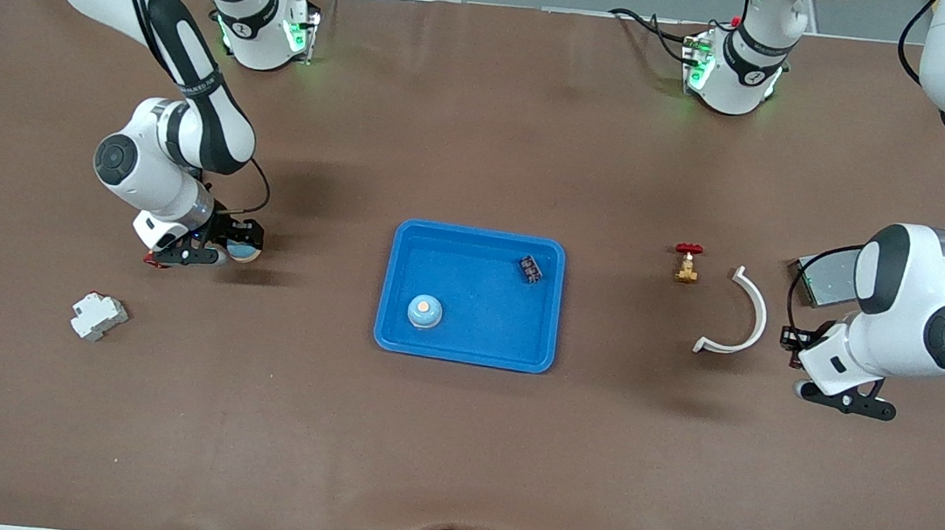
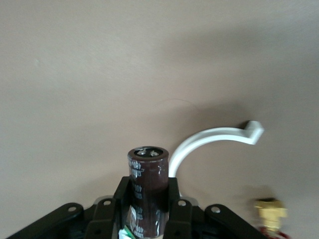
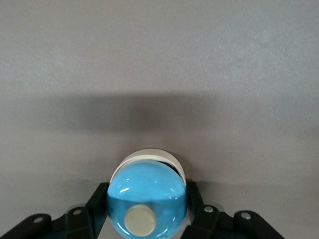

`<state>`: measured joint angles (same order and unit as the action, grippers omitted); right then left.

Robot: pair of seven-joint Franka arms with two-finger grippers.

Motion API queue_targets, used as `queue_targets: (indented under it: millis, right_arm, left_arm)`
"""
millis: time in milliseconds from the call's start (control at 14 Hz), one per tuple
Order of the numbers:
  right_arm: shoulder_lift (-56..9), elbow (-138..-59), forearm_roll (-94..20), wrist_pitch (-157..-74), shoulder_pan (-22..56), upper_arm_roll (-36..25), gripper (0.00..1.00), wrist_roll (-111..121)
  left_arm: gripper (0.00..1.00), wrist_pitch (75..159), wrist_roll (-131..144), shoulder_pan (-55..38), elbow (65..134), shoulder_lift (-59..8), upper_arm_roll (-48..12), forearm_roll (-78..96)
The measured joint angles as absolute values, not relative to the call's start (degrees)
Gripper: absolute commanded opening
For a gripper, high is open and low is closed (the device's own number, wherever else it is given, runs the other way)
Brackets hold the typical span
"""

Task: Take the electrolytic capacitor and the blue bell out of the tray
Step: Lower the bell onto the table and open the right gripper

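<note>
Off the tray (image 1: 486, 302), at its nine o'clock: right gripper (image 1: 228, 252) clamped on blue bell (image 3: 147, 196). At three o'clock: left gripper (image 1: 849, 403) clamped on electrolytic capacitor (image 2: 148, 181). Both items lifted out but unreleased. Tray holds second bell (image 1: 424, 312) and dark component (image 1: 532, 269), neither of them to be removed.

Robotics lab, two bench-mounted arms, brown-covered table (image 1: 452, 456), loose cables
</note>
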<state>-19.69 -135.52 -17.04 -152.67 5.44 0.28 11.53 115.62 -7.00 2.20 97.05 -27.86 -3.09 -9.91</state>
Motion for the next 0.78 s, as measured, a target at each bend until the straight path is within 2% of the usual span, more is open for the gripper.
queue_targets:
  millis: [570, 784]
  right_arm:
    - [-19.7, -133.5, -17.2, -152.4, 5.5, 0.5, 1.0, 12.7]
    - [-17.9, -129.1, -17.2, -143.4, 6.5, 0.9, 1.0, 12.2]
  left_arm:
    - [0.0, 123.4, -7.7, 3.4, 97.4, -33.5, -3.1, -11.7]
    - [0.0, 124.3, -7.7, 4.5, 97.5, -34.9, -3.1, -11.7]
